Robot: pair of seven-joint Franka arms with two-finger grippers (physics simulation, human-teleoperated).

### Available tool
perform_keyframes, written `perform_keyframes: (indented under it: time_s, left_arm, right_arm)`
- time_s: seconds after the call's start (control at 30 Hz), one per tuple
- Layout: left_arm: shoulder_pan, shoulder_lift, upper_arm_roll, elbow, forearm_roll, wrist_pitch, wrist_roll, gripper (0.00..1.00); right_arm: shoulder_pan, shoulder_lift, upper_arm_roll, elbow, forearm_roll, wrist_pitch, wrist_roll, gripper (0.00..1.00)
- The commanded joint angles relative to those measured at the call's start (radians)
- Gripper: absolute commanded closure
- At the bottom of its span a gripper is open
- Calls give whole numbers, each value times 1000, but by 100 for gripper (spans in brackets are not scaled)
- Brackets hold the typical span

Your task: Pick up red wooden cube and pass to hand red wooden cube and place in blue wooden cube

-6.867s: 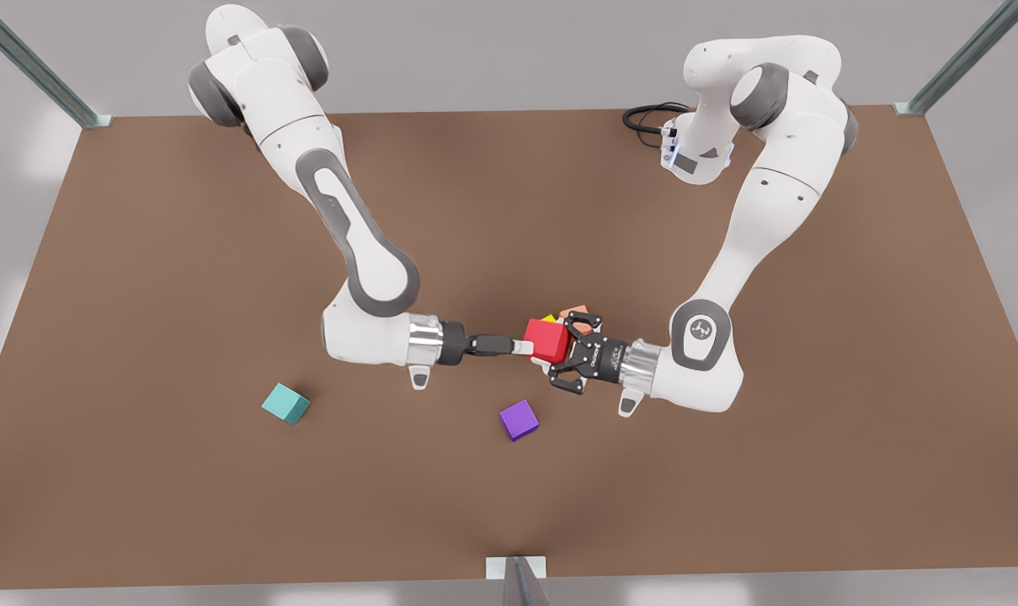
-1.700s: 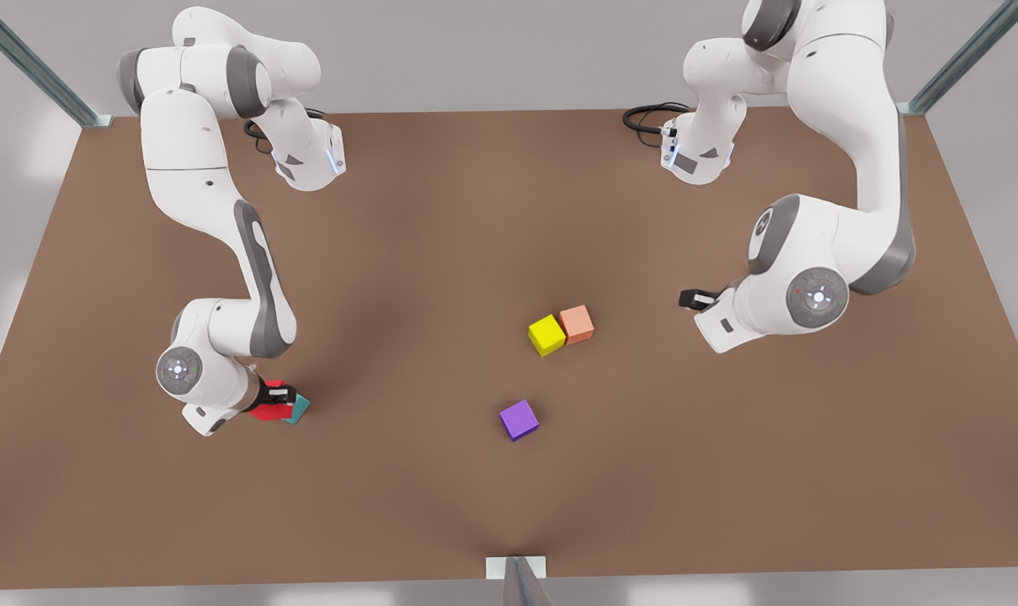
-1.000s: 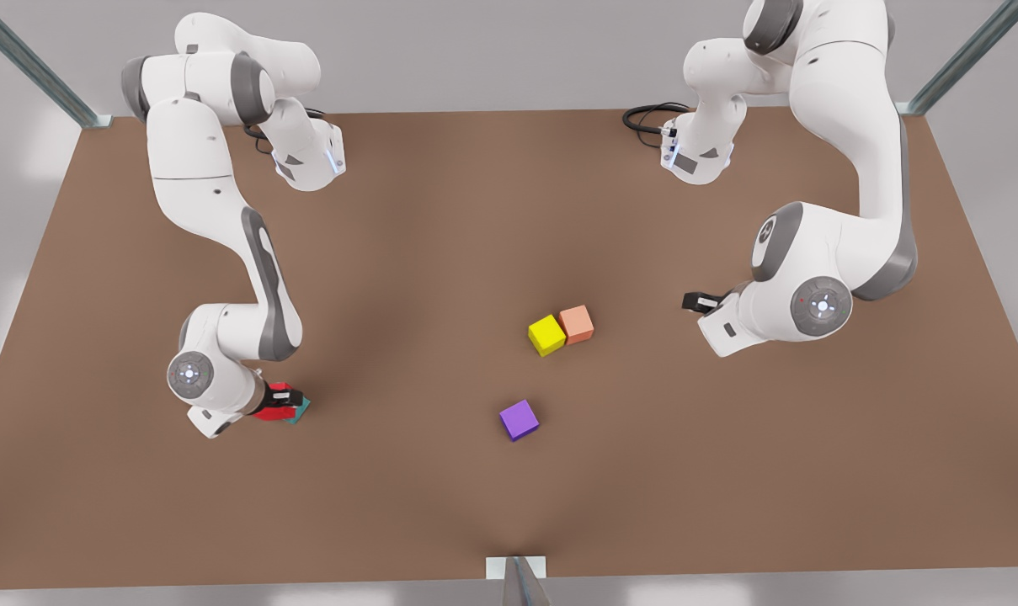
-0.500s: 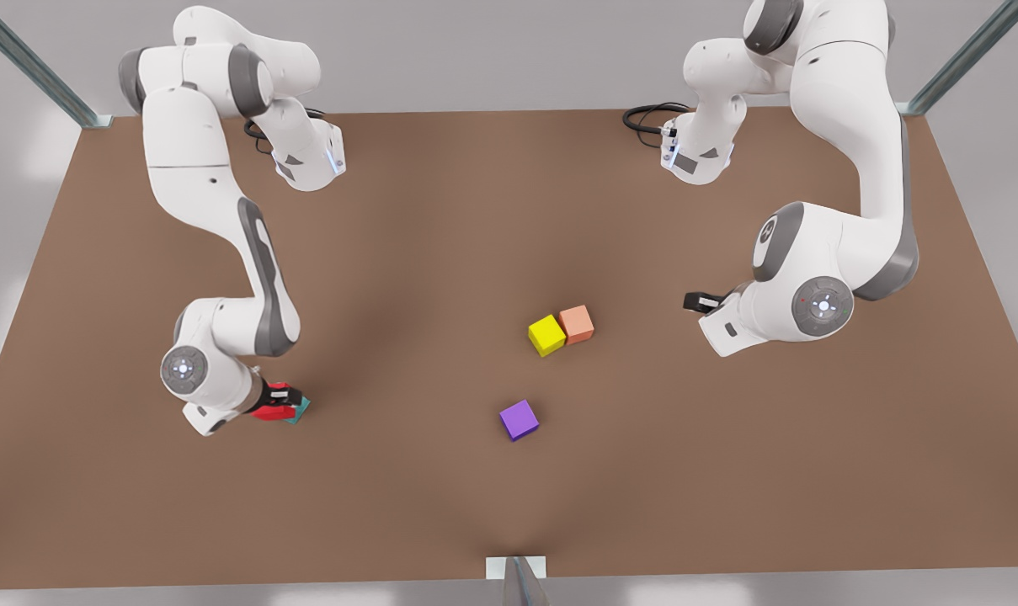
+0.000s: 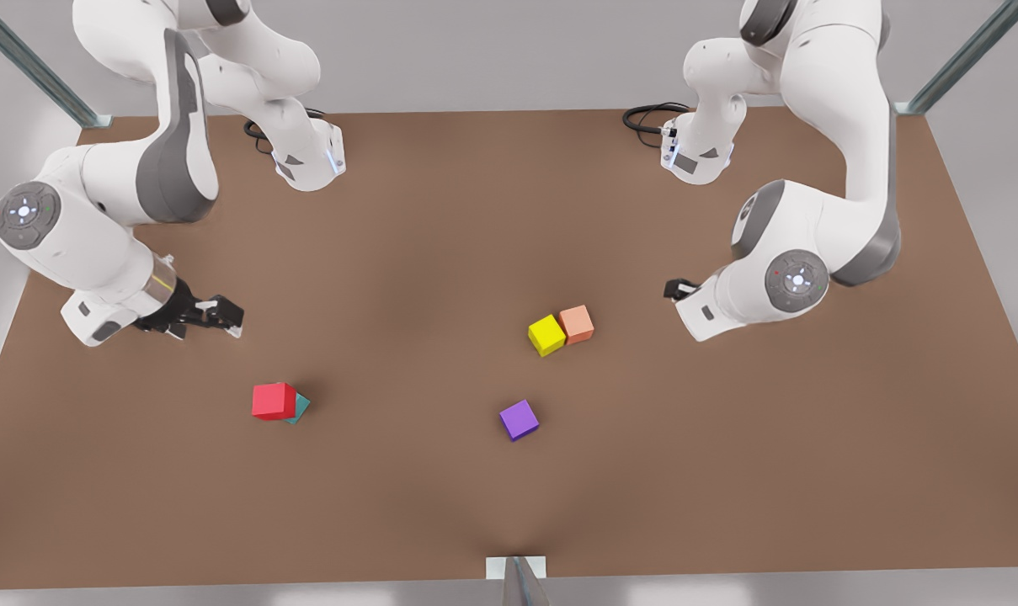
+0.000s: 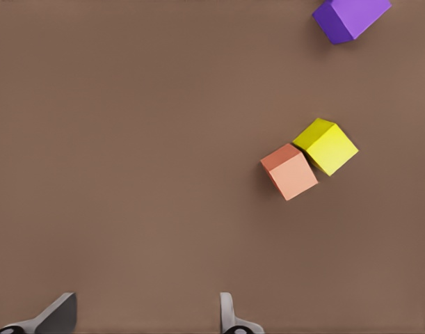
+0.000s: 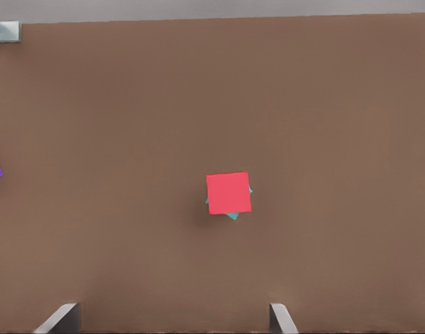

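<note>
- The red wooden cube [image 5: 273, 401] rests on top of the blue wooden cube [image 5: 300, 409], near the front view's left side of the brown surface [image 5: 441, 505]; only a teal corner shows beneath it
- In the right wrist view, the red wooden cube [image 7: 229, 193] covers the blue wooden cube [image 7: 232, 215] almost completely, with thin teal edges visible at two sides
- The right end effector [image 5: 215, 313], the slim black hand on the front view's left arm, is open and holds nothing; half a second ago it was clamped on the red cube directly over the blue one
- That end effector has since released and lifted up and away; it now hangs apart from the stack, toward the surface's far left part in the front view
- Its two pale fingertips [image 7: 62, 318] appear spread wide in the right wrist view, with the stack between and beyond them
- The left end effector [image 5: 675, 289], on the front view's right arm, is also open and empty; the arm waits, shifted only slightly from its earlier pose
- Its fingertips [image 6: 229, 316] appear well apart in the left wrist view
- The yellow cube [image 5: 546, 335] and the salmon-orange cube [image 5: 577, 323] touch each other near the middle of the surface, unchanged from earlier
- The purple cube [image 5: 519, 419] lies alone, nearer the camera than that pair, also unchanged
</note>
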Motion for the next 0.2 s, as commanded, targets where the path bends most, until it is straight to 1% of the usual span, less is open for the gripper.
perform_keyframes:
  time_s: [0.0, 0.07, 0.17]
  left_arm:
    - [2, -1, -7, 7, 4, -34, -147, 0]
    - [3, -1, -5, 7, 5, -34, -150, 0]
    - [2, -1, -7, 7, 7, -36, -151, 0]
  right_arm:
    - [1, -17, -1, 3, -7, -182, 136, 0]
    - [1, -19, 1, 45, -9, -183, 138, 0]
    - [1, -22, 1, 52, -12, -192, 133, 0]
